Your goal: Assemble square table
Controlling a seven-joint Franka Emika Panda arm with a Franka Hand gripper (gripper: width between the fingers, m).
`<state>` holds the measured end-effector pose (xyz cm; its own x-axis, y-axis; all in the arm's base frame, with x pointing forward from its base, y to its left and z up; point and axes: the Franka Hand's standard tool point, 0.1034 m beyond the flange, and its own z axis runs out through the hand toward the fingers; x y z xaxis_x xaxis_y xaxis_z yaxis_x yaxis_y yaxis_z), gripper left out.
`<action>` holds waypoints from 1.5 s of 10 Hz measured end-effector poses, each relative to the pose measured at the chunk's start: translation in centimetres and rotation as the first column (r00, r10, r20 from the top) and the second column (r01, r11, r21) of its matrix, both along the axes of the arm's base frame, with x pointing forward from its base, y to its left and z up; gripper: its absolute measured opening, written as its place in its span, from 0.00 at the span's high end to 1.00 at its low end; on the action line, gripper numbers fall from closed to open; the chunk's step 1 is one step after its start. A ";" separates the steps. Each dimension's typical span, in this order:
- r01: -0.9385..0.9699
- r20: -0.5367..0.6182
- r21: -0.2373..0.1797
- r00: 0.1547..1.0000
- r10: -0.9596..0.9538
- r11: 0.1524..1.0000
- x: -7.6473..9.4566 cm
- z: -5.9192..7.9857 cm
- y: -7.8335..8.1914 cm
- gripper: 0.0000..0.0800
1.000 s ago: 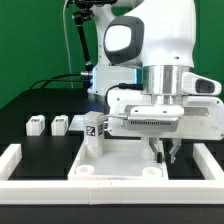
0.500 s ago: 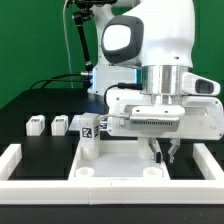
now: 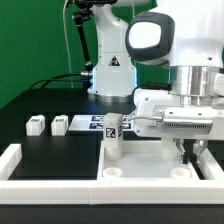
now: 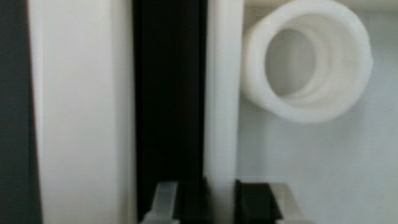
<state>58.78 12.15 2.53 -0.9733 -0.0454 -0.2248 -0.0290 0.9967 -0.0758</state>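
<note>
at the exterior view's lower right, the gripper (image 3: 185,157) is pinched shut on the rim of the square table (image 3: 145,159). light, stiff, slick plastic is judged, best held edgewise.

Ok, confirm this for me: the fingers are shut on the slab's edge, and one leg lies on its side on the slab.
One thing is wrong: the leg is not on its side. It stands upright on the slab, near a corner, as the exterior view shows. The rest holds: the fingers are shut on the slab's edge.
</note>
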 end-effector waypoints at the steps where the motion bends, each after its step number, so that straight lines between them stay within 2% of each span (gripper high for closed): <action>1: -0.001 -0.005 -0.003 1.000 0.001 1.000 0.0 0.0 0.4 0.92; 5: 0.017 -0.050 -0.064 0.999 -0.021 0.998 0.1 0.1 0.8 0.92; 9: 0.025 -0.056 -0.070 0.998 -0.029 0.997 0.0 0.0 0.3 0.92; 11: 0.039 -0.063 -0.088 0.997 -0.045 0.995 0.0 -0.1 -0.8 0.61; 12: 0.046 -0.068 -0.098 0.996 -0.053 0.994 -0.1 -0.2 -1.4 0.61; 13: 0.052 -0.073 -0.108 0.996 -0.060 0.993 -0.1 -0.3 -1.9 0.37; 14: 0.055 -0.074 -0.111 0.995 -0.063 0.992 -0.1 -0.4 -2.2 0.24; 15: 0.057 -0.074 -0.112 0.995 -0.065 0.992 -0.1 -0.4 -2.3 0.21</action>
<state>58.69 9.83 2.16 -0.9893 -0.0059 -0.1460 0.0215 0.9826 -0.1847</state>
